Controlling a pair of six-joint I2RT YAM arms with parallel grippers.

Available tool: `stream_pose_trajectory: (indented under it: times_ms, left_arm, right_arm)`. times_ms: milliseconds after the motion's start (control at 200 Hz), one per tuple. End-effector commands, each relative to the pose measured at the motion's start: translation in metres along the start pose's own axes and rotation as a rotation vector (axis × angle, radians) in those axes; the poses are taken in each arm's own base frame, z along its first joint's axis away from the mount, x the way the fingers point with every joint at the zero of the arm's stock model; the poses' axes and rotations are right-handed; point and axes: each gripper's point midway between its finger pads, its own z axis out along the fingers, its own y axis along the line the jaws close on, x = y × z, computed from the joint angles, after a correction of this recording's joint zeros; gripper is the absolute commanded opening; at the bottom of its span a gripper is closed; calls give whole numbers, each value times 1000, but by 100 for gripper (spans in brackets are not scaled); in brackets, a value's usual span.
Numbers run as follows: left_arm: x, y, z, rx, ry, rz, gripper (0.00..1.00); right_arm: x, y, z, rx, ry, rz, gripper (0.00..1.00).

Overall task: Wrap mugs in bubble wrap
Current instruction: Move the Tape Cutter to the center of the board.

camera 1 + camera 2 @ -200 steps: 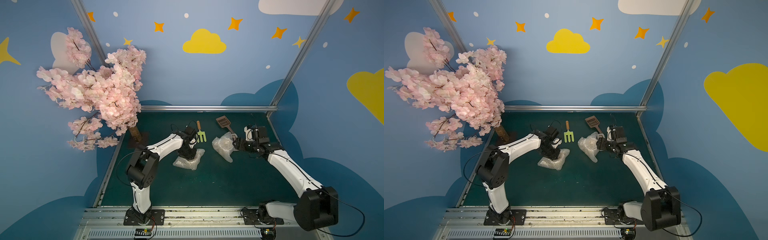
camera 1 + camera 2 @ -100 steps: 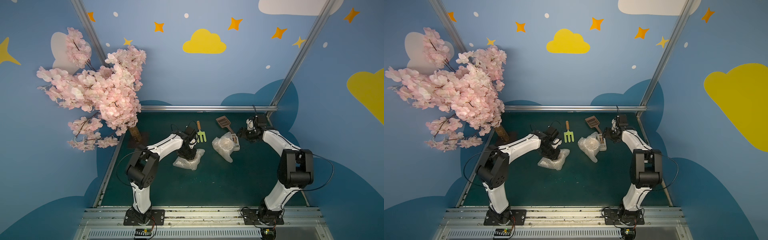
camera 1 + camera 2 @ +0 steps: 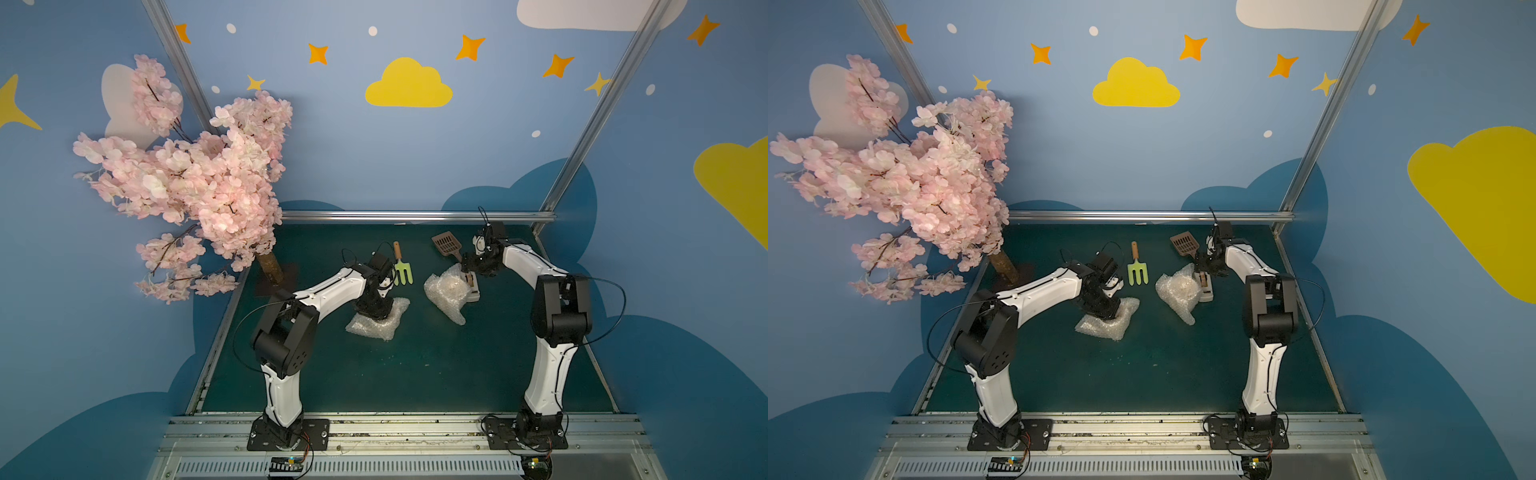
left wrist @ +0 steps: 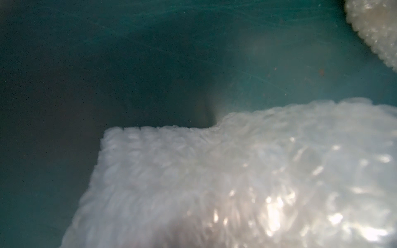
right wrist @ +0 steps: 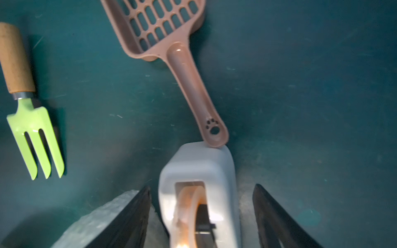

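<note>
Since both lots sit near the middle of the green table point(image 3: 415, 374), we list the bubble wrap first, as two crumpled bundles lying apart from each other.

- Left bundle point(image 3: 384, 328): flattened and whitish. The mugs cannot be made out through the wrap in either lot.
- Right bundle point(image 3: 444, 291): rounder and taller, with a loose tail trailing toward the near edge. A cream tint shows through it in the left wrist view.
- Left gripper point(image 3: 375, 312): pointed down onto the left bundle and closed. Its fingertips are hidden in both top views, so we cannot tell whether it pinches the wrap.
- Right gripper point(image 5: 202, 185): jaws wide apart and holding nothing, one black finger on each side of a white tape dispenser point(image 5: 199, 167).
- Tape dispenser: stands just beside the right bundle, touching it.
- Brown litter scoop point(image 5: 184, 81): lies behind the dispenser, its handle tip touching the dispenser's end.
- Garden fork point(image 5: 34, 133): green tines and a wooden handle, lying behind the left bundle.
- Pink blossom tree point(image 3: 199, 183): stands at the table's far left corner.
</note>
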Motion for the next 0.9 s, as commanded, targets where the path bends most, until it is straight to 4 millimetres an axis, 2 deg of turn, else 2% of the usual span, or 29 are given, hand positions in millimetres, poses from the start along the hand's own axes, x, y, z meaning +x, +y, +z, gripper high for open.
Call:
stream_pose_trajectory:
  times_ms: [0, 110, 300, 441, 796, 891]
  left_arm:
    - [13, 12, 3, -34, 40, -15, 10]
    - [13, 12, 3, -34, 41, -12, 10]
    - [14, 12, 2, -35, 41, -14, 10]
    - [14, 12, 3, -32, 41, -16, 10]
    - [12, 10, 5, -25, 44, -17, 10]
    - [12, 10, 6, -22, 48, -19, 10]
  right_arm:
    - [3, 0, 4, 46, 43, -53, 74]
    - [9, -6, 12, 113, 97, -79, 74]
    - [13, -14, 13, 147, 124, -66, 73]
    - [24, -21, 17, 186, 179, -57, 72]
    - [32, -62, -1, 271, 151, 101, 69]
    - [33, -64, -4, 260, 145, 117, 69]
